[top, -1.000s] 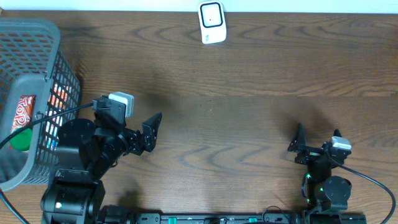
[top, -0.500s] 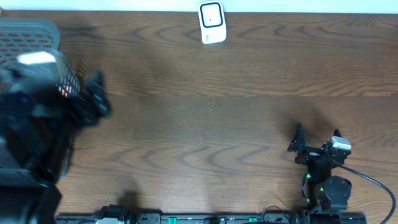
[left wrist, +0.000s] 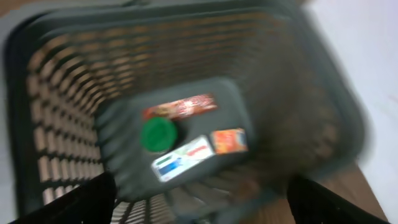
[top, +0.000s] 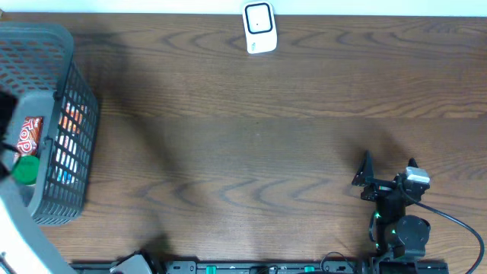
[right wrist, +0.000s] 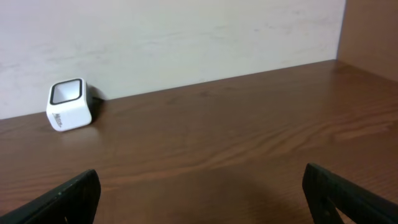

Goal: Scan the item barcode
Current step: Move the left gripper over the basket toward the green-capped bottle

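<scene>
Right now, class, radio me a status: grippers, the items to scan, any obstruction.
Left gripper open over grey mesh basket; right gripper open, empty. Packaged items inside basket. White cube scanner unobstructed.

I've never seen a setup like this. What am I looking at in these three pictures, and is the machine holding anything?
This is a robot with two arms at a wooden table, each ending in a two-fingered hand. One picture looks down from above. The other two come from small cameras on the wrists, so the dark shapes in their lower corners are that hand's own fingers. At the table's far edge stands a small white box, probably the barcode scanner. On the left is a grey mesh basket of packaged items, among them a green cap and a red packet. The left hand hangs open above the basket. The right hand is open low over the table, facing the scanner. Neither holds anything.
</scene>
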